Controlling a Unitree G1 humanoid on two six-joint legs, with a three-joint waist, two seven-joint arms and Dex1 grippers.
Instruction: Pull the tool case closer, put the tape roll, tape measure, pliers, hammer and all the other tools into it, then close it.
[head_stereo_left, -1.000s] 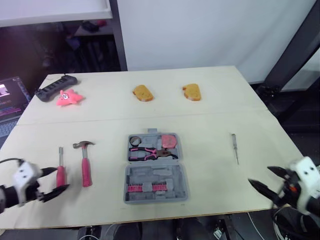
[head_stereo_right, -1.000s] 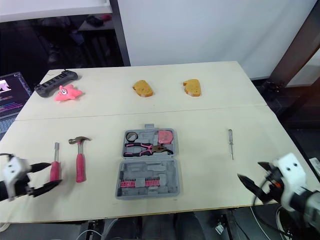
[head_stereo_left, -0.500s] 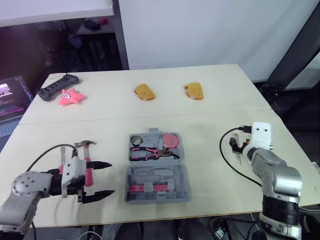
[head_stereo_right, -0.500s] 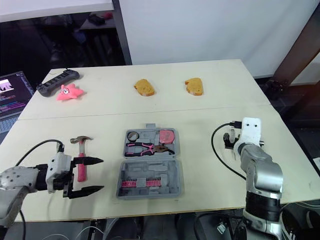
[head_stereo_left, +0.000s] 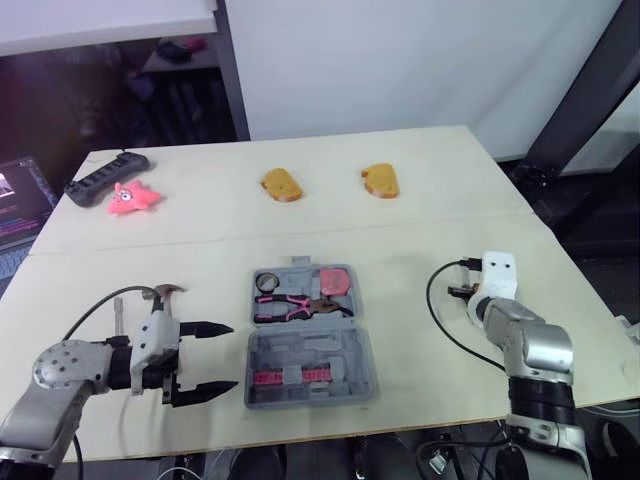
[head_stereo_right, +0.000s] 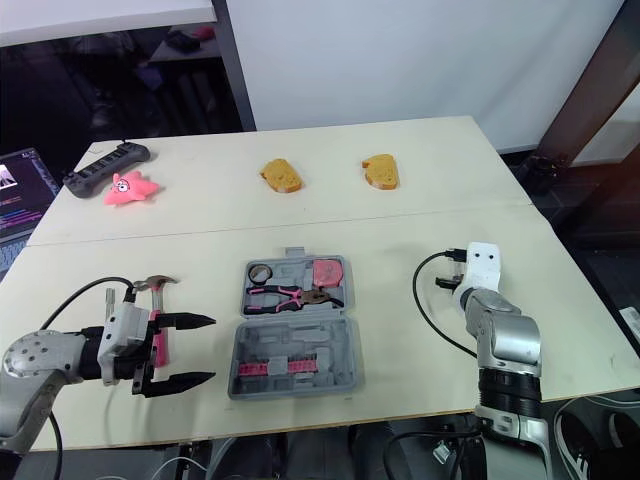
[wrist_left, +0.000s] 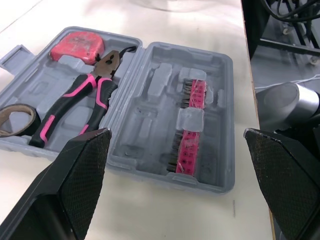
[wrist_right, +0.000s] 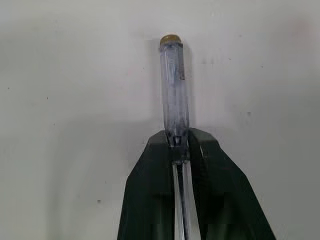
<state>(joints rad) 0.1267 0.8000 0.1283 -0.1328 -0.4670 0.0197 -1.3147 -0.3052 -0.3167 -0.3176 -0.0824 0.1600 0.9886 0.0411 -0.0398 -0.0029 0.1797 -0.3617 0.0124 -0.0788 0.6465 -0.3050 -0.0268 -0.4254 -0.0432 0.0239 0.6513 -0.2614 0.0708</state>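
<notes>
The clear-handled screwdriver lies on the counter well right of the open tool case, its long axis running straight out from the right gripper, whose fingers are pinched shut on its shaft. The left gripper, fingers spread wide and empty, faces the case's left side.

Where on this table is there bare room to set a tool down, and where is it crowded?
Bare: the strip between the tool case and the right gripper on the screwdriver, and the band between the case and the bread slices. Crowded: the near left, where the left gripper hovers beside the hammer.
</notes>
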